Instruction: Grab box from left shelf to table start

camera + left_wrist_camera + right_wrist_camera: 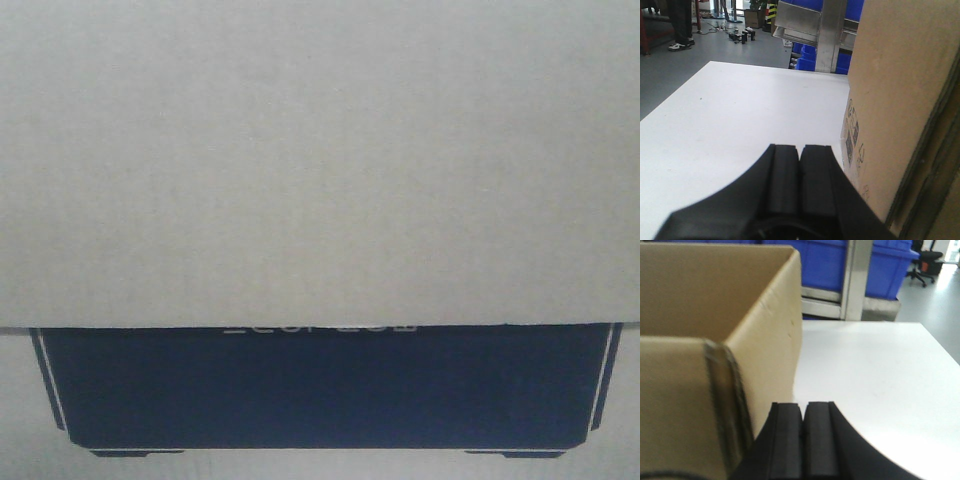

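The brown cardboard box [320,160] fills the front view, its dark blue printed panel [320,385] low in the frame. In the left wrist view the box [895,90] stands on the white table [740,115], right of my left gripper [800,150], which is shut and empty beside the box's left side. In the right wrist view the box [715,305] is to the left, and my right gripper [804,407] is shut and empty beside its right side. The metal shelf [810,25] stands beyond the table's far edge.
Blue plastic bins [825,262] sit in the rack behind the table [875,375]. Grey floor, a standing person's legs [682,22] and small items lie far left. An office chair [922,260] is at the far right.
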